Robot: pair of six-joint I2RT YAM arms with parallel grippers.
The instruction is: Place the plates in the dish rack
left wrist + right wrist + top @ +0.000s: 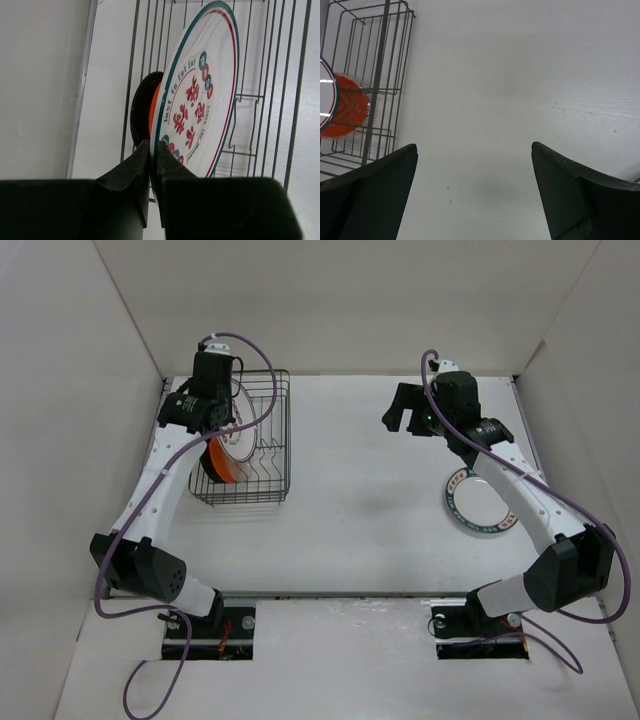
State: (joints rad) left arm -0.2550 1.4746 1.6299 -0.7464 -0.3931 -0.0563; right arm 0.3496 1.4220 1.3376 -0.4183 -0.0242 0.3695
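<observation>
Left tool is clamping the rim of the white plate with red characters, holding it on edge inside the dish rack against the orange plate. If it is let go off-slot, it is risking toppling. Right tool is hanging wide open, empty.

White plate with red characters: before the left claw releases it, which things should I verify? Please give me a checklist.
1. Left claw shut on the rim of the white plate with red characters: ok.
2. Plate stands upright inside the dish rack: ok.
3. Plate's lower edge seated between the divider wires: cannot tell, the claw hides it.
4. Gap to the orange plate and black plate behind it: cannot tell, they overlap in the wrist view.
5. Right claw open and away from the rack: ok.
6. All plates loaded: not ok, the green-rimmed plate lies on the table, partly under the right arm.
</observation>
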